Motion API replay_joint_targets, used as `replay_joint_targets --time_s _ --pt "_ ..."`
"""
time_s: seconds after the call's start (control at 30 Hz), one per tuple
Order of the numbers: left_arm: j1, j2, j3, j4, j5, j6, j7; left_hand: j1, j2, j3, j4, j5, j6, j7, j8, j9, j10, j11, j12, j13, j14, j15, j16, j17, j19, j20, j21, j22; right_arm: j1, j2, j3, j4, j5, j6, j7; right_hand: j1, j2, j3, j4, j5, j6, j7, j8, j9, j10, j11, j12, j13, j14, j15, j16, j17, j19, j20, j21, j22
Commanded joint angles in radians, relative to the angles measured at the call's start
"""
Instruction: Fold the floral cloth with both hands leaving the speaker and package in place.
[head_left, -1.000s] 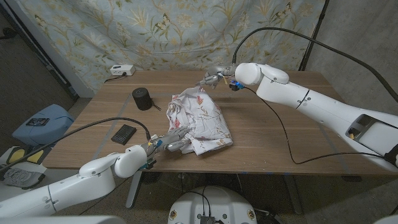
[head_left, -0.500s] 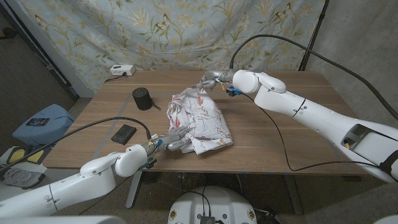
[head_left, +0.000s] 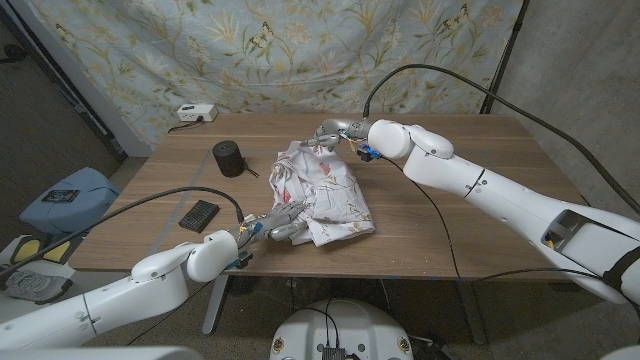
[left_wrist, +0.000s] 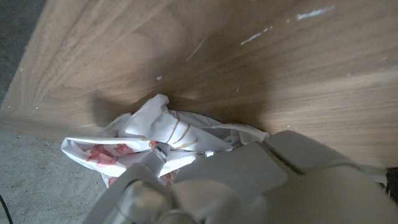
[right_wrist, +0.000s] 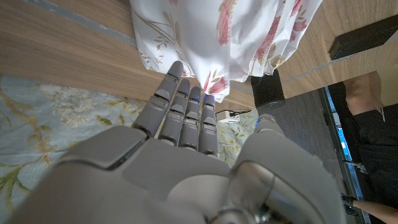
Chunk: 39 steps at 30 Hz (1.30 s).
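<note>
left hand (head_left: 272, 224) at the near edge of the floral cloth (head_left: 322, 190), fingers (head_left: 290, 212) open and extended over its bunched near-left corner; confirmed in the left wrist view, with a gathered wad of white fabric with pink print (left_wrist: 143, 140) just past the hand (left_wrist: 249, 180) over the wooden table (left_wrist: 249, 56). right hand (head_left: 340, 130) at the far corner of the same cloth, fingers straight and held together, pointing toward the fabric's far edge; seen from the right wrist view as extended fingertips (right_wrist: 186, 102) right at the hem of the cloth (right_wrist: 217, 37), with no fold visibly pinched, so holding nothing as far as can be told, though contact with the hem cannot be ruled out. cloth itself crumpled in a loose heap at the middle of the table (head_left: 470, 215), stretched roughly between the two hands. black cylindrical speaker (head_left: 229, 158) upright to the cloth's left on the far side, near but apart from it. dark flat package (head_left: 200, 215) lying toward the table's near-left edge, just left of the left hand. small white box (head_left: 196, 113) at the far-left corner. blue floral backdrop (head_left: 280, 45) hanging behind the table.
</note>
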Motion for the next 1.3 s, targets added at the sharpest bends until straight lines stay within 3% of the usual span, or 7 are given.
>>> replay_joint_targets --time_s 0.03,1.0,1.3 --pt "-0.008 -0.011 0.006 0.016 0.005 0.001 -0.027 0.007 0.004 0.005 -0.002 -0.005 0.005 0.003 0.003 0.006 0.011 0.015 0.004 0.003 0.058 0.065 0.006 0.005 0.102 0.103 0.007 0.003 -0.010 0.046 -0.028 0.002 -0.006 0.014 0.024 -0.013 0.003 0.002 0.005 0.010 -0.004 0.003 -0.001 0.001 -0.009 0.000 -0.005 0.003 -0.005 0.000 -0.001 -0.002 -0.008 0.000 -0.002 0.004" --pt "-0.013 -0.023 0.010 0.019 -0.001 0.004 -0.022 0.006 0.004 0.008 0.000 -0.005 0.015 0.005 0.003 0.006 0.016 0.015 0.004 0.003 0.060 0.064 0.008 0.005 0.103 0.104 0.007 0.003 -0.029 0.089 -0.058 0.080 0.020 0.063 0.017 -0.009 0.012 0.015 -0.001 0.014 -0.004 0.000 0.001 0.000 -0.012 -0.001 -0.006 0.002 -0.008 -0.005 -0.004 -0.012 -0.014 -0.003 -0.008 0.002" --pt "-0.003 -0.024 -0.004 0.016 -0.013 -0.005 0.003 0.006 0.004 0.009 -0.001 -0.005 0.019 0.007 0.003 0.006 0.018 0.014 0.005 0.003 0.062 0.063 0.008 0.004 0.105 0.103 0.008 0.003 -0.036 0.103 -0.071 0.137 0.023 0.108 -0.005 -0.009 0.013 0.019 -0.003 0.015 0.004 -0.005 0.004 0.000 -0.003 -0.007 -0.003 0.002 0.004 -0.011 0.000 -0.016 -0.008 -0.009 -0.006 0.002"
